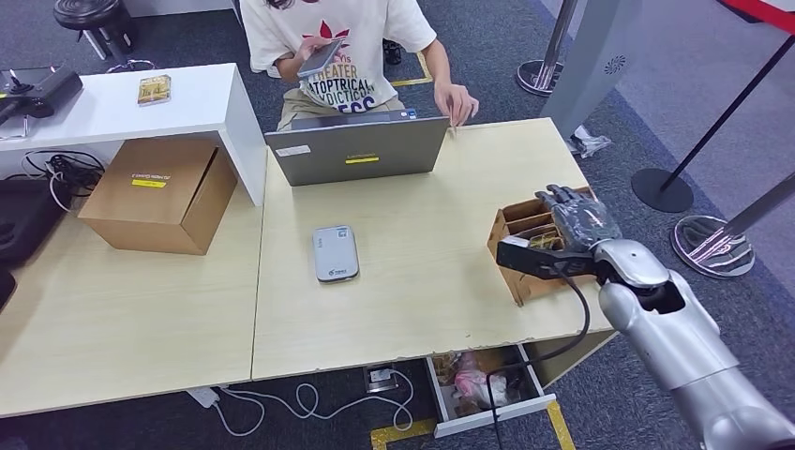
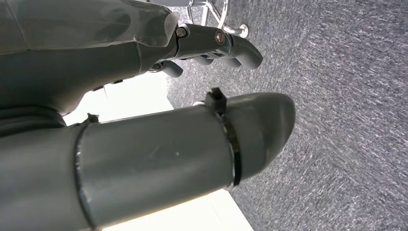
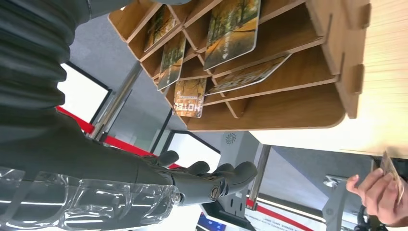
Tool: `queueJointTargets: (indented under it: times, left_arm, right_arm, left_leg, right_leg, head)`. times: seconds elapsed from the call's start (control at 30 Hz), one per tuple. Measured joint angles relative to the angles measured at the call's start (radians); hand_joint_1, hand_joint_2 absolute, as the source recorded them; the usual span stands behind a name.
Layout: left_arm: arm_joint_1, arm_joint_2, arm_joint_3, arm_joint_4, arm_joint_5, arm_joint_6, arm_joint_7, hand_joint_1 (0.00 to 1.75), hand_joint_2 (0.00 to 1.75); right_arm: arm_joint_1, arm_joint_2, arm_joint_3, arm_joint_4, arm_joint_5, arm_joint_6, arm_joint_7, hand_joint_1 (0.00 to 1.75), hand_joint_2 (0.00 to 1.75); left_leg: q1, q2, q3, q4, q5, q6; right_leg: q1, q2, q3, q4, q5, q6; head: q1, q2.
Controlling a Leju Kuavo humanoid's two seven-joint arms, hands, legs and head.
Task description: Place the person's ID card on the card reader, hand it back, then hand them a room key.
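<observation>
A: Step? I read key pickup: right hand (image 1: 574, 217) hovers, fingers loosely spread, empty, over the slotted plywood card rack (image 1: 517, 246) at my three o'clock.

B: ID card (image 3: 393, 172) is probably with the person, twelve o'clock. Left hand (image 2: 211, 45) curled, idle. Next: pinch one leaf-printed key card (image 3: 232, 31).

My right arm (image 1: 689, 361): silver metal shell, rounded segments, dark gap at wrist joint. Black cable (image 1: 574, 319) loops from black wrist camera block. Right hand (image 1: 579, 217): dark grey fingers, mottled; I see ribbed cover, clear plastic wrap, brass screw. Left hand (image 2: 144, 125): thick grey thumb ringed by black zip tie, darker fingers (image 2: 231, 48), screws.
</observation>
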Motion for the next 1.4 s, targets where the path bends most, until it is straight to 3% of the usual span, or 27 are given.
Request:
queueJointTargets:
  times: [0.43, 0.83, 0.9, 1.03, 1.1, 1.4]
  left_arm:
    - [-0.002, 0.0, -0.012, 0.0, 0.0, -0.006, -0.004, 0.0, 0.0]
    - [-0.011, 0.0, -0.02, 0.0, 0.0, -0.009, 0.008, 0.0, 0.0]
    - [-0.012, 0.0, -0.021, 0.0, 0.0, -0.009, 0.009, 0.0, 0.0]
    - [-0.013, 0.0, -0.022, 0.0, 0.0, -0.008, 0.009, 0.0, 0.0]
    - [-0.013, 0.0, -0.023, 0.0, 0.0, -0.007, 0.009, 0.0, 0.0]
    - [-0.013, 0.0, -0.023, 0.0, 0.0, -0.002, 0.009, 0.0, 0.0]
  right_arm:
    - [0.0, 0.025, -0.003, 0.019, 0.009, -0.003, -0.011, 0.07, 1.75]
    - [-0.022, 0.045, -0.004, 0.088, 0.008, -0.015, -0.025, 0.32, 1.75]
    - [-0.025, 0.048, -0.005, 0.1, 0.008, -0.018, -0.028, 0.42, 1.75]
    - [-0.029, 0.054, -0.005, 0.117, 0.009, -0.02, -0.03, 1.08, 1.75]
    - [-0.031, 0.058, -0.005, 0.125, 0.011, -0.024, -0.031, 1.26, 1.75]
    - [-0.048, 0.068, -0.009, 0.156, 0.014, -0.042, -0.04, 1.37, 1.75]
  left_leg:
    - [0.0, 0.0, 0.0, 0.0, 0.0, 0.0]
    - [0.0, 0.0, 0.0, 0.0, 0.0, 0.0]
    - [0.0, 0.0, 0.0, 0.0, 0.0, 0.0]
    - [0.0, 0.0, 0.0, 0.0, 0.0, 0.0]
    - [0.0, 0.0, 0.0, 0.0, 0.0, 0.0]
    - [0.0, -0.001, 0.0, 0.0, 0.0, 0.0]
  right_leg:
    - [0.0, 0.0, 0.0, 0.0, 0.0, 0.0]
    - [0.0, 0.0, 0.0, 0.0, 0.0, 0.0]
    - [0.0, 0.0, 0.0, 0.0, 0.0, 0.0]
    - [0.0, 0.0, 0.0, 0.0, 0.0, 0.0]
    - [0.0, 0.0, 0.0, 0.0, 0.0, 0.0]
    - [0.0, -0.001, 0.0, 0.0, 0.0, 0.0]
  head:
    - [0.0, 0.0]
    - [0.0, 0.0]
    - [0.0, 0.0]
    - [0.0, 0.0]
    - [0.0, 0.0]
    - [0.0, 0.0]
